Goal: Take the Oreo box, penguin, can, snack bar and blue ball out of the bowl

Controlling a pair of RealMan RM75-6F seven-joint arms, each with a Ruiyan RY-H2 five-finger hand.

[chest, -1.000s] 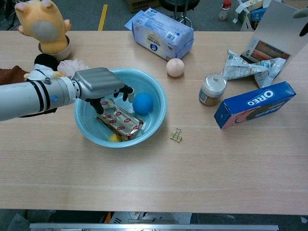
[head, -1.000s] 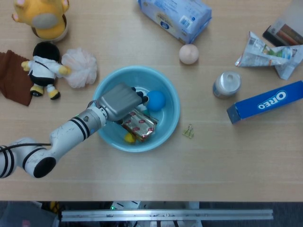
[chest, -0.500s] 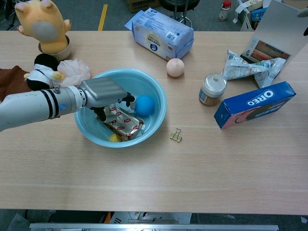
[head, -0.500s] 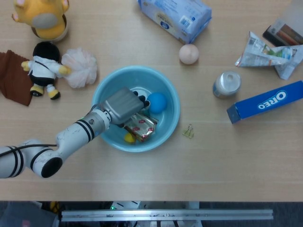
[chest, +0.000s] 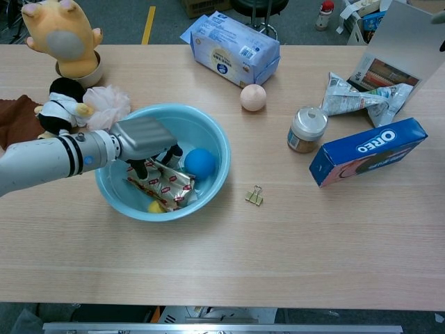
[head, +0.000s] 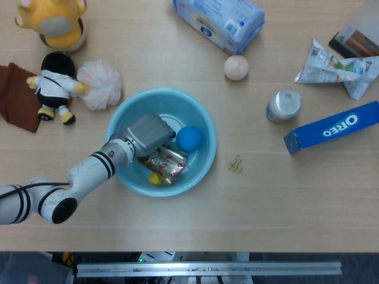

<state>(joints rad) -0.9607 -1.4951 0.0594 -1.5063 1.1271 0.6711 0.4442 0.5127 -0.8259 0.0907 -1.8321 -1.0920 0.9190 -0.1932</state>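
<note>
Inside the light blue bowl (head: 204,155) (chest: 217,145), the left robot hand (head: 148,134) (chest: 144,138) is lowered palm-down, its white, black-banded forearm reaching in over the near-left rim from the lower left. Its dark fingertips (chest: 175,150) are curled down onto the upper end of one red-and-gold snack bar (head: 167,164) (chest: 165,185), closing on it. The right robot hand just shows at the chest view's upper right edge.

One blue ball (head: 189,139) (chest: 199,162) is seen just right of the fingertips, beside the bar. One small yellow piece (head: 153,178) (chest: 155,207) shows below the hand at the bowl's bottom; what it is cannot be told.

Well apart to the right, outside the bowl, one can (head: 283,105) (chest: 306,128) is stood upright and one blue Oreo box (head: 333,127) (chest: 368,150) is laid on the table (head: 189,225) (chest: 222,257). One binder clip (head: 236,164) (chest: 254,195) is placed between bowl and box. Beyond the hand, one peach ball (head: 235,67) (chest: 253,97) and one blue tissue pack (head: 219,21) (chest: 233,47) are found. To the upper left, one black-haired doll (head: 54,85) (chest: 60,108), one pale mesh puff (head: 99,84) (chest: 108,104) and one yellow plush (head: 53,22) (chest: 64,37) are set, the puff touching the doll.
</note>
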